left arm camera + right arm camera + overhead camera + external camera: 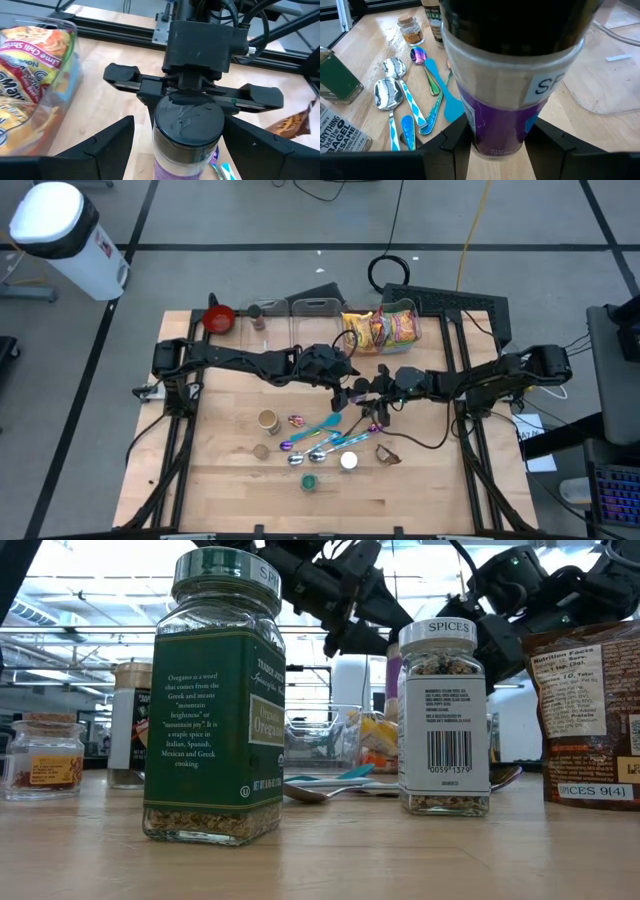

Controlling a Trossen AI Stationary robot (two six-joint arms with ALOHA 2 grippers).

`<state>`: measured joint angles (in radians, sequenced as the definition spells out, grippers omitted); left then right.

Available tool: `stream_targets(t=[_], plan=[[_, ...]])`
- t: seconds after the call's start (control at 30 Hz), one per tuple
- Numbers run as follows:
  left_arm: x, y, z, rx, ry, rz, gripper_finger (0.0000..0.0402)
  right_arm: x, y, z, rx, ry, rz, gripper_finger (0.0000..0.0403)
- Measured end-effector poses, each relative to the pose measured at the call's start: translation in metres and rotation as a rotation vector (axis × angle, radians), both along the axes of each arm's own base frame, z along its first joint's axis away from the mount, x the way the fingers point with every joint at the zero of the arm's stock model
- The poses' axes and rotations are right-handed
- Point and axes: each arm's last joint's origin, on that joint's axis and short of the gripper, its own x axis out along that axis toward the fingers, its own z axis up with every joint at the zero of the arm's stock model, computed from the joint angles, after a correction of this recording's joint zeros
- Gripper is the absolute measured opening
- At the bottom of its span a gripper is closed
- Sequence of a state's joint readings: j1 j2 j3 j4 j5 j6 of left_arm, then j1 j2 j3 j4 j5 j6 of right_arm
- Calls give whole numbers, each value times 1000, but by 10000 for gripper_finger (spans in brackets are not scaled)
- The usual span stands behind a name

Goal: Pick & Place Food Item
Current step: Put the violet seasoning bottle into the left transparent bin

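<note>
The right hand (495,142) is closed on a clear spice jar with a purple label (502,95); its two fingers press the jar's lower body from both sides, and the jar's top is cut off in the right wrist view. In the left wrist view the same jar (187,135) shows its black lid, standing between the left hand's fingers (107,145), which stand wide on either side with a gap to the jar. The left hand (175,150) is open and grips nothing. Beyond the lid the right hand's body faces the camera.

From above, both hands meet over the middle of the tabletop (220,480), the left hand (340,385) just beside the right hand (378,402); the jar itself is too small to pick out there.

Past the jar lie several spoons (387,92) and a blue spatula (442,92), then a small cork-stoppered jar (411,31). A green oregano jar (215,700) and a white-labelled spice jar (445,720) stand closest in the low view, hiding much behind them. At the far edge sits a clear bin holding noodle packets (385,328) and a red bowl (218,318).
</note>
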<state>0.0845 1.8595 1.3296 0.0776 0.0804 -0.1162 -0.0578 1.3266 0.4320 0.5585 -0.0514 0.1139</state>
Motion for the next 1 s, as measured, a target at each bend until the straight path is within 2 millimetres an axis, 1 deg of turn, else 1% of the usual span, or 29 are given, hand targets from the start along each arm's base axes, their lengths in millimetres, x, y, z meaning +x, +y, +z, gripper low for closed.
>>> stream_targets(t=[0.17, 0.37, 0.67, 0.77, 0.9, 0.93, 1.0], plan=[[0, 0, 0, -6, -1, -15, 299, 0, 0, 1, -2, -12, 3, 145], [5, 1, -9, -1, -8, -10, 299, 1, 0, 2, -2, -17, 2, 143], [6, 1, -7, 10, -31, -22, 296, 1, 0, 2, -2, -17, 2, 144], [6, 1, -6, -2, -38, -49, 274, 0, 0, 1, -2, -13, 4, 144], [7, 0, -5, -4, -48, -56, 214, 0, 0, 1, -1, -13, 3, 152], [7, 0, -5, -4, -53, -56, 206, 0, 0, 1, -1, -13, 3, 156], [7, 1, -4, 1, -63, -56, 206, 0, 0, 1, -1, -14, 1, 163]])
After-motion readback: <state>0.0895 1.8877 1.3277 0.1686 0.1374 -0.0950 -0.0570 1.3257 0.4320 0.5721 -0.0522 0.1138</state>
